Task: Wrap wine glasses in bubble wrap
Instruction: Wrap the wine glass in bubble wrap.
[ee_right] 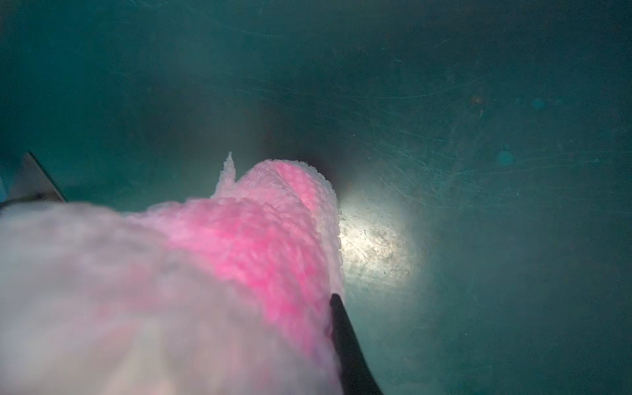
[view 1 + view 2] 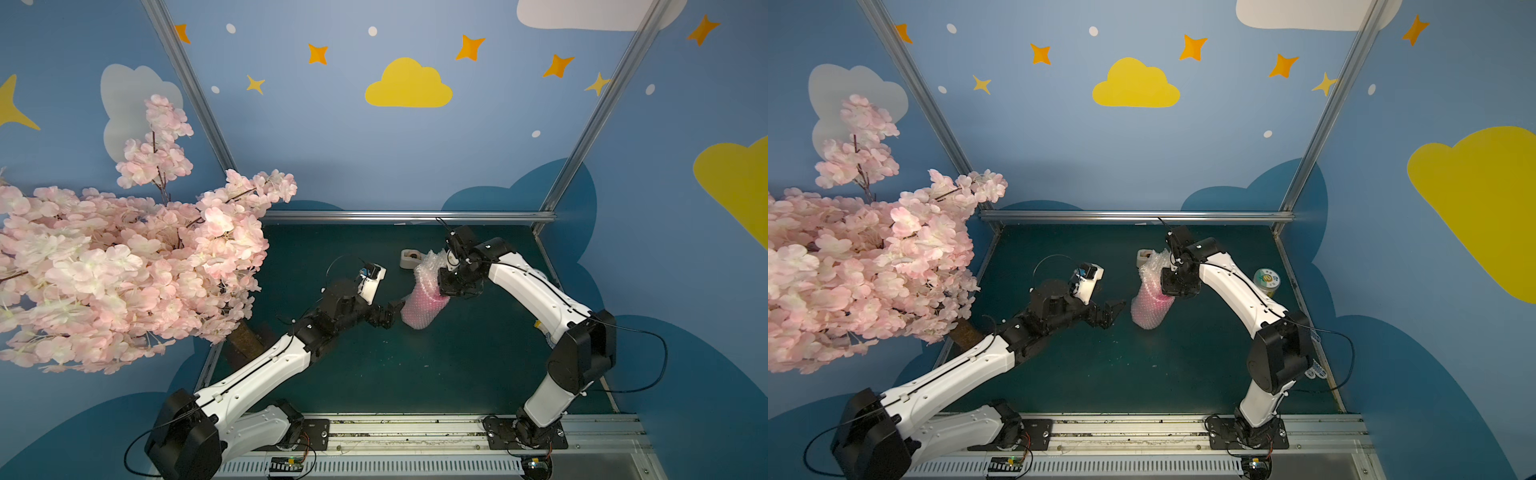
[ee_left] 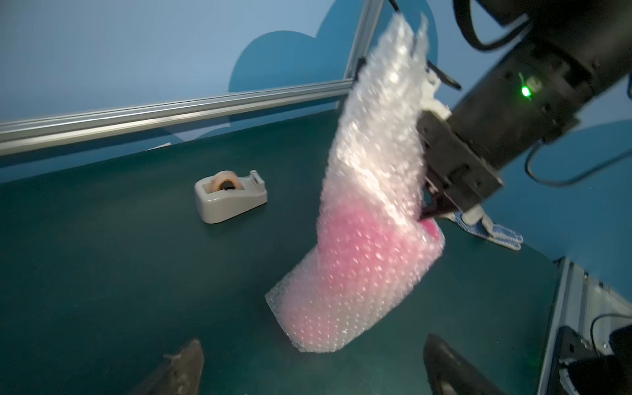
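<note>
**A:** Starting at the left, past the blossom tree [image 2: 124, 257], what is the left gripper [image 2: 1115, 314] doing?

**B:** Its jaws are spread wide with nothing between them. They sit just beside the bundle, placed, I'd judge, to steady it.

**A:** And the bundle?

**B:** It's mid-worktop [image 3: 102, 273], just on the robot's side of the tape dispenser [image 3: 231, 196]. The bubble wrap [image 3: 376, 136] is rolled into a loose, leaning tube around the goblet [image 3: 359, 246]. The goblet shows as a hot-pink glow in the lower half, and the upper half is silvery film with some pink showing through. I can't tell whether the lower end touches the worktop.

**A:** The right side?

**B:** The right gripper [image 3: 431, 212] has its jaws pinched almost closed on the wrap's edge at mid-height, probably to stop the roll springing open. A tin [image 2: 1266, 282] stands farther right, well apart.
</note>
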Available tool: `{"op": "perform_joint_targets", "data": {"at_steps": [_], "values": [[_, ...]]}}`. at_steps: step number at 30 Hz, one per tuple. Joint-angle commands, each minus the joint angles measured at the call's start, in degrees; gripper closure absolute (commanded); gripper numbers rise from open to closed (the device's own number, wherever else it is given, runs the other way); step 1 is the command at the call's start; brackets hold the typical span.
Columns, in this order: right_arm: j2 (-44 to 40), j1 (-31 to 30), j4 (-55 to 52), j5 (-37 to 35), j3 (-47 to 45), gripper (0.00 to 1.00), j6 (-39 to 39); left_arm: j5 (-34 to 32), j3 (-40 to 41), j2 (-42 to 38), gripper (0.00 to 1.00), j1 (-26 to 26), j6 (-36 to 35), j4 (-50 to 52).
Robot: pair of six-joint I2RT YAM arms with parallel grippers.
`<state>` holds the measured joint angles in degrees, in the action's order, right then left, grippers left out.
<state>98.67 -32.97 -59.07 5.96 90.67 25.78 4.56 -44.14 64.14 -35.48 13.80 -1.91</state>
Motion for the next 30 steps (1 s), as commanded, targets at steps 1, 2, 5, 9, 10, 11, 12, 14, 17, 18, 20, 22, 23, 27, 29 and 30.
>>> {"op": "perform_joint_targets", "data": {"at_steps": [1, 2, 5, 9, 10, 11, 12, 14, 17, 18, 20, 22, 23, 27, 29, 30], "values": [[1.84, -4.24, -1.04, -5.40, -0.54, 0.88, -1.96, 4.65, -7.42, 2.52, 0.00, 2.14, 13.50, 10.72], [2.37, -5.32, -0.70, -6.17, -0.55, 0.86, -1.76, 5.26, -11.05, 4.76, 0.00, 2.20, 17.04, 15.14], [3.93, -7.08, -0.25, -6.51, 0.43, 0.85, -0.77, 13.53, -18.88, 11.66, 0.00, 2.00, 24.10, 21.26], [4.60, -8.94, -0.06, -7.18, 2.22, 0.83, 0.34, 15.33, -22.69, 17.02, 0.03, 1.67, 29.43, 23.59], [4.58, -9.03, 0.28, -7.01, 2.16, 0.83, 0.79, 14.25, -23.26, 17.57, 0.06, 1.61, 29.23, 25.00], [4.64, -9.13, 0.68, -7.01, 1.94, 0.83, 1.10, 12.99, -23.82, 17.68, 0.07, 1.41, 28.93, 26.63], [4.84, -9.20, 0.77, -7.03, 1.84, 0.83, 1.48, 11.70, -24.12, 17.59, 0.08, 1.31, 28.30, 28.01], [5.29, -9.15, 1.08, -6.71, 1.38, 0.83, 1.82, 10.27, -24.41, 16.50, 0.09, 1.54, 26.95, 30.30], [5.34, -9.37, 1.87, -6.73, 0.85, 0.83, 1.99, 10.03, -25.38, 16.71, 0.12, 1.78, 24.11, 34.75], [5.17, -9.47, 2.14, -6.70, 0.66, 0.83, 1.95, 9.85, -25.04, 16.98, 0.12, 1.74, 24.11, 34.85], [4.82, -9.81, 2.73, -6.50, 0.55, 0.83, 1.57, 10.51, -23.29, 17.59, 0.12, 1.71, 24.98, 32.01], [4.77, -10.15, 2.67, -6.69, 0.90, 0.83, 1.30, 9.68, -22.97, 19.08, 0.12, 1.35, 25.44, 30.69], [4.77, -10.24, 2.72, -6.69, 0.99, 0.83, 1.20, 9.25, -23.29, 20.03, 0.13, 1.11, 25.48, 30.82], [3.40, -10.45, 4.47, -5.49, -0.23, 0.81, 1.29, 4.12, -24.79, 23.56, 0.22, -0.14, 24.28, 31.75], [2.48, -10.44, 5.45, -4.53, -0.79, 0.79, 0.88, 3.54, -25.25, 25.26, 0.30, -0.32, 23.96, 32.09], [1.99, -10.35, 5.71, -4.02, -0.94, 0.78, 0.69, 2.96, -25.38, 26.04, 0.33, -0.52, 23.74, 32.53]]}}
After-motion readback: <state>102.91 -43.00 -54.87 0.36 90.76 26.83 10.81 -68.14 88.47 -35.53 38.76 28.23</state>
